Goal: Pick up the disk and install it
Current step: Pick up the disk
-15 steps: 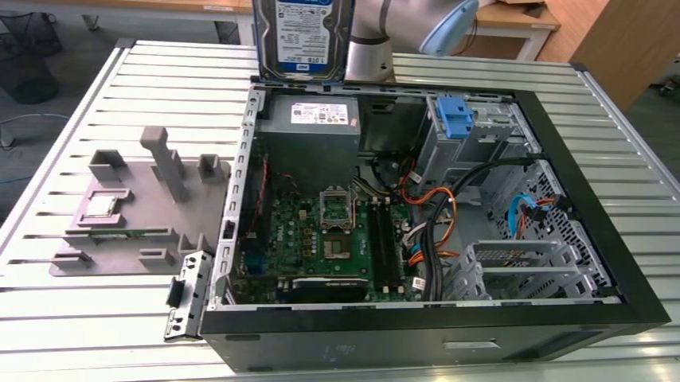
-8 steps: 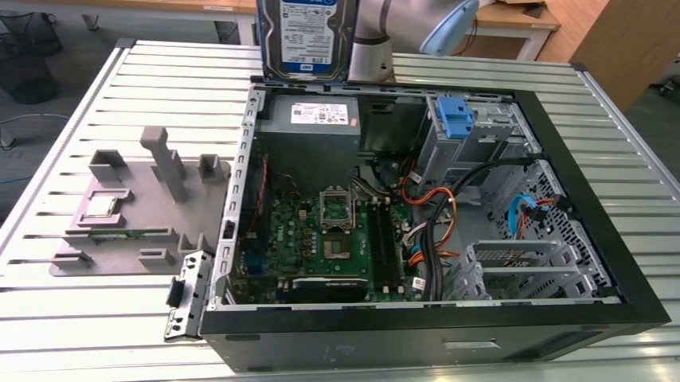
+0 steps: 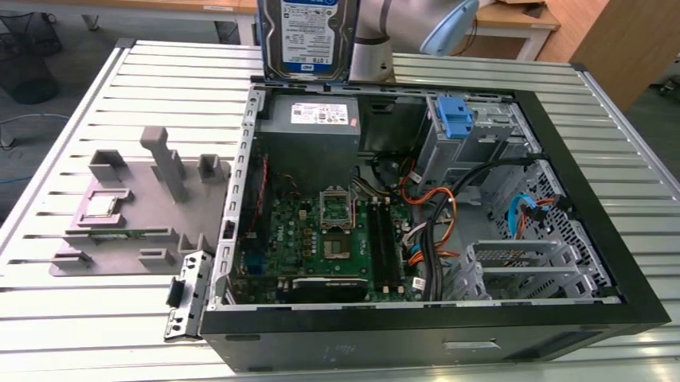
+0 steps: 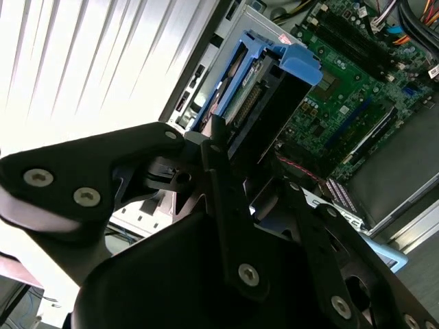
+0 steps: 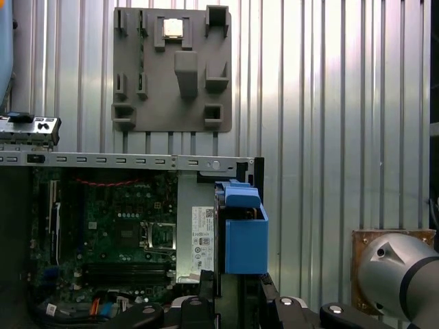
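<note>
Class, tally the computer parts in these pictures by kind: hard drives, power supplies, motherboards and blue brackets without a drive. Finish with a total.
Hard drive: 1, the disk, held up above the case
Power supply: 1
Motherboard: 1
Blue bracket in the drive cage: 1
Total: 4

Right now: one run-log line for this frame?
pincer: shut on disk | disk: aloft, upright, over case wall by power supply | installed: not yet

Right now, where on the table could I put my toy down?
The bare table on the exterior view's right of the computer case, and the strip between the grey holder and the table's far edge. Inside the case is crowded with wires.
</note>
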